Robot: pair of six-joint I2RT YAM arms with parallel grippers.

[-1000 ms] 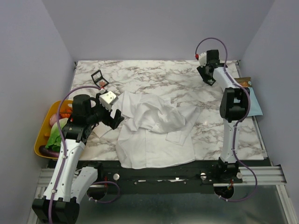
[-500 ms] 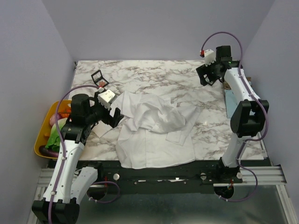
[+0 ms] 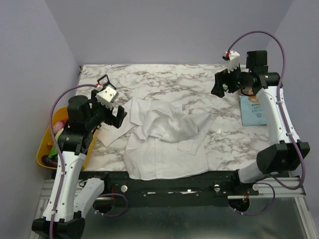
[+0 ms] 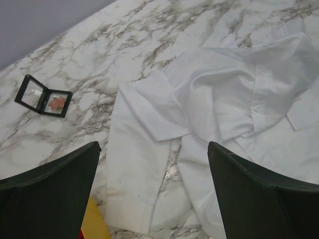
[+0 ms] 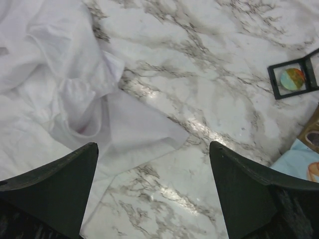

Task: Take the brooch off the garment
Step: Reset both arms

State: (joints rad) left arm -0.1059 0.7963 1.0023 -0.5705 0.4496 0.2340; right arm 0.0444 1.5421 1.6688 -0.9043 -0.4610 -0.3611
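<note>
Top external view showed a white shirt crumpled in the middle of the marble counter, where both arms could reach it. The left tool hung above the shirt's left sleeve, jaws wide apart and holding nothing. The right tool hung over the far right of the counter, well apart from the shirt, also spread wide and empty. Right wrist view showed a small round green-and-orange disc, judged to be the brooch, lying inside a black square case on bare marble, clear of the cloth. That spot could not be made out from above because the right tool covered it. With the brooch off the shirt and both tools empty, the task looked done or nearly done; the raised tools seemed only to be keeping off the fabric. A second black case lay open at the far left with an orange-red patch inside, likely makeup, not the pin. A pale blue and brown snack bag lay at the right edge, with print around the middle of its blue part too small to read. A yellow basket of vegetables sat off the left edge. No brand or label was legible anywhere.
</note>
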